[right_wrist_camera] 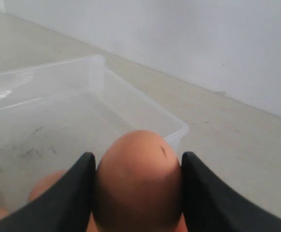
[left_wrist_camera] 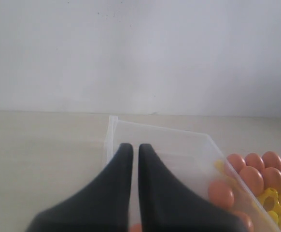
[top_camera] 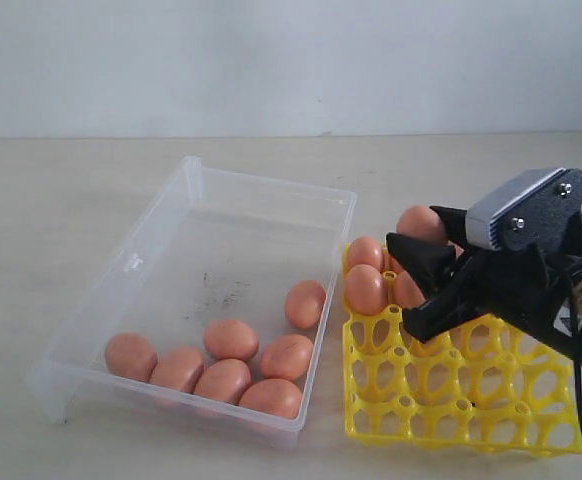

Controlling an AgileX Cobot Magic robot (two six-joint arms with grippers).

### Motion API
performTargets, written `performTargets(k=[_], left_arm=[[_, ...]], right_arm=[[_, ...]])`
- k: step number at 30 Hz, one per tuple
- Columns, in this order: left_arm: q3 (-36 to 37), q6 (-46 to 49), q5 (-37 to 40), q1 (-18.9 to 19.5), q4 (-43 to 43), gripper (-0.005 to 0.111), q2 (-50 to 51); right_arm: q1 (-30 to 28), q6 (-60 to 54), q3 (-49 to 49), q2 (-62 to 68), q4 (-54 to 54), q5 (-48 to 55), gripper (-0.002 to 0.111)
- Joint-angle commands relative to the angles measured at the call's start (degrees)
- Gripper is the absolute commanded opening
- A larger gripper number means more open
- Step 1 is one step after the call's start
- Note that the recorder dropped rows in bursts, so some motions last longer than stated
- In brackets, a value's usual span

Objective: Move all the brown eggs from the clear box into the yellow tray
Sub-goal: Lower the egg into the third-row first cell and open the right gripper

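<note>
egg [right_wrist_camera: 135, 191] in right gripper [right_wrist_camera: 138, 157], fleck [right_wrist_camera: 162, 151] (wrist view)

Matt, smooth skin noted on eggs [top_camera: 231, 340]; box [top_camera: 271, 183] is made of clear glossy plastic, tray [top_camera: 441, 398] of shiny yellow plastic; table [top_camera: 61, 200] finished matt.

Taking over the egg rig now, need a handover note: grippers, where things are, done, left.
Left gripper: shut, empty, near the clear box.
Right gripper: shut on a brown egg, above the far rows of the yellow tray.
Done: tray eggs fill the far rows; the gripper hides the exact count.
Left: seat the held egg, then move the seven eggs from the box's near end. The tray's near rows are empty.
</note>
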Motion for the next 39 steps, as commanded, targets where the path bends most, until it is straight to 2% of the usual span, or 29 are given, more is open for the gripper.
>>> performTargets(k=[1,4,7,9,14,27,39], left_arm=[[0.15,-0.47,-0.29,-0.45,-0.13,0.004,-0.15],[0.15,-0.47,-0.29,-0.45,-0.13,0.004,-0.15],[0.15,-0.47,-0.29,-0.45,-0.13,0.004,-0.15],[0.15,-0.47,-0.29,-0.45,-0.13,0.004,-0.15],[0.15,-0.47,-0.29,-0.45,-0.13,0.004,-0.15],[0.15,-0.47,-0.05,-0.45,-0.13,0.004,-0.15],[0.15,-0.47,-0.05,-0.45,-0.13,0.004,-0.15]], right_arm=[[-7.66,5.57,-1.07,3.12,-15.93,-0.41,0.000],[-11.00,7.55,-2.54,6.61,-24.93,-0.78,0.000],[-12.30,10.10,-4.08,10.26,-31.97,-6.18,0.000],[-12.30,10.20,-4.75,12.39,-33.14,-9.77,0.000],[-12.30,10.08,-5.34,15.11,-37.37,-9.77,0.000],[-12.30,10.21,-5.37,15.78,-39.51,-9.77,0.000],[-12.30,11.61,-9.66,15.78,-40.59,-6.73,0.000]])
